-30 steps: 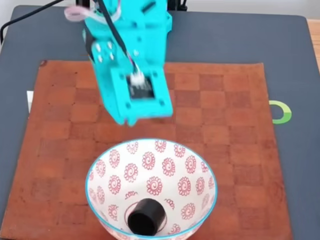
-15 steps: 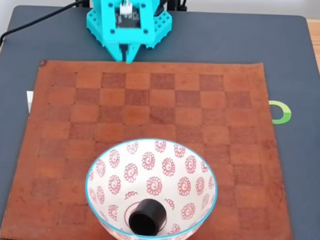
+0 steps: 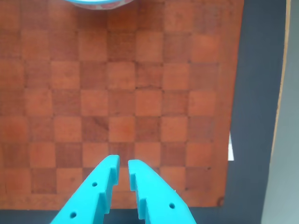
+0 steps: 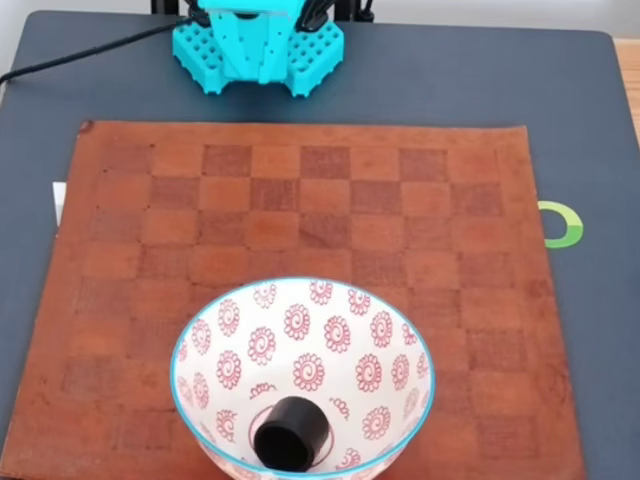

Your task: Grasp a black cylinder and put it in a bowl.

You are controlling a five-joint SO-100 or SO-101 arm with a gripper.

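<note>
- In the fixed view, nearest to the camera, the black cylinder lay inside the bowl, low on the near slope of the inner wall and a little tilted. I judge that the curved wall let it slide down to this low place, so it rested there and not in the exact middle.
- The bowl stood on the near part of a brown checkered mat, with its turquoise rim facing up, so a thing dropped from above could fall in easily.
- The mat covered most of the dark desk. A small green ring mark showed on the desk just beside the right edge of the mat.
- At the far edge of the desk, the turquoise arm was folded close to its base, well apart from the bowl. A black cable ran from it to the left.
- In the wrist view, the end effector pointed over the bare mat squares. Its two turquoise fingers were almost pressed together, with only a thin gap between the tips, and they pinched nothing.
- A small part of the bowl rim showed at the top edge of the wrist view, far from the fingertips.
- From this, I judge the task was finished: the cylinder was in the bowl and the arm was in a resting pose.
</note>
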